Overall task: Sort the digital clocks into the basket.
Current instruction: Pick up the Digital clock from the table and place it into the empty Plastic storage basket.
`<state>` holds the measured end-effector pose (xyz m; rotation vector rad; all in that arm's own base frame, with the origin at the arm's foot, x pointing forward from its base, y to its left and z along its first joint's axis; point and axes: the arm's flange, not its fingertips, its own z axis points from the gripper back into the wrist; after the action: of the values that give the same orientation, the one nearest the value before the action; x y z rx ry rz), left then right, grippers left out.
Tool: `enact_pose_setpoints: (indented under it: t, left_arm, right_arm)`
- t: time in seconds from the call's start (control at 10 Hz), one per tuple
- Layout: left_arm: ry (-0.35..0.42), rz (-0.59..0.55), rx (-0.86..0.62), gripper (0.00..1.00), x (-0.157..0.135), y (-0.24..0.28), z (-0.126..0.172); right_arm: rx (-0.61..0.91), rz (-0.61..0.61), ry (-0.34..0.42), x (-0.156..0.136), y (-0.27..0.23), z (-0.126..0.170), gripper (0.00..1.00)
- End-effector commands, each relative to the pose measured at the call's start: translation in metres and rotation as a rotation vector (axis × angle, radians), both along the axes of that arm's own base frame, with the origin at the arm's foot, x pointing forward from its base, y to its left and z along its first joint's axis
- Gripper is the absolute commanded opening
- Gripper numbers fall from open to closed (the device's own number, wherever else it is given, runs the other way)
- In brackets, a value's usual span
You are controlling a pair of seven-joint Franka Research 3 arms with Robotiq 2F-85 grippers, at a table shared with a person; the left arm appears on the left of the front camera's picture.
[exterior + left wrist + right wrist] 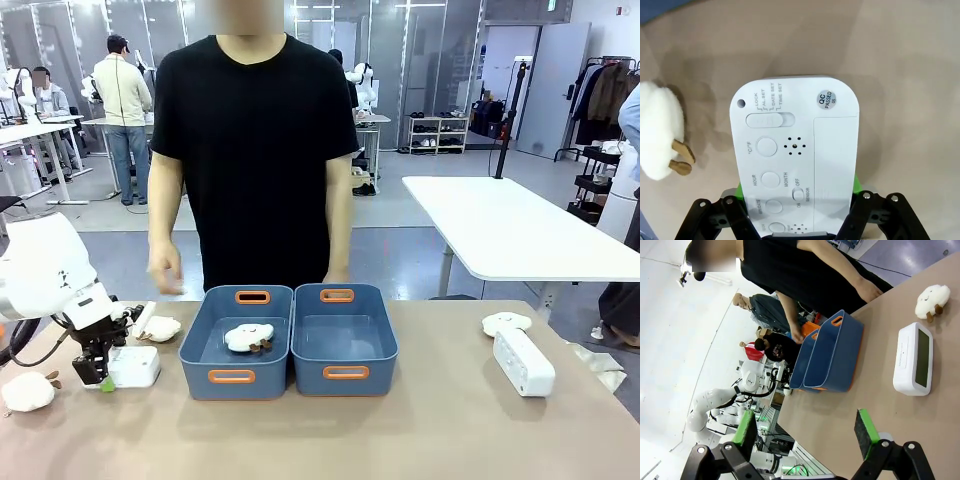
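Note:
One white digital clock point(135, 367) lies on the table left of the tubs. My left gripper point(100, 378) is shut on it. In the left wrist view the clock point(795, 150) shows its button side, with the green pads point(740, 190) pressed against both long edges at my left gripper point(799, 189). The second clock point(523, 361) stands with its screen facing sideways at the right, also the white box point(912, 358) ahead of my open, empty right gripper point(805, 432). Two identical blue baskets stand mid-table: the right basket point(344, 372) is empty, the left basket point(232, 377) holds a plush toy point(249, 337).
Cream plush toys lie at the far left point(28, 391), beside the left tub point(160, 328) and behind the right clock point(507, 322). A person in a black shirt stands at the far edge, one hand point(164, 270) hanging above the table's left side.

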<state>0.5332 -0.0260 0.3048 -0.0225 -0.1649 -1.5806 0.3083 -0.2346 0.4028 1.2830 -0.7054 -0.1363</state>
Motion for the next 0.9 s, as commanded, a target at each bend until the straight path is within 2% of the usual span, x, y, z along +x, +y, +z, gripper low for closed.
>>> enact_pose_setpoints:
  t: [0.0, 0.1, 0.2, 0.8]
  left_arm:
    - [0.003, 0.017, 0.009, 0.2, -0.0026, 0.0001, 0.006]
    - [0.048, -0.039, 0.033, 0.2, -0.0054, 0.0018, 0.0085]
    - [0.0, 0.003, 0.0, 0.2, 0.0, 0.0004, 0.0004]
    - [0.0, 0.003, 0.0, 0.2, 0.0, 0.0004, 0.0004]
  right_arm:
    - [0.008, 0.001, -0.007, -0.0009, 0.0005, 0.0011, 1.0]
    - [0.008, 0.001, -0.007, -0.0009, 0.0005, 0.0011, 1.0]
    - [0.008, 0.001, -0.007, -0.0009, 0.0005, 0.0011, 1.0]
    - [0.008, 0.001, -0.007, -0.0009, 0.0005, 0.0011, 1.0]
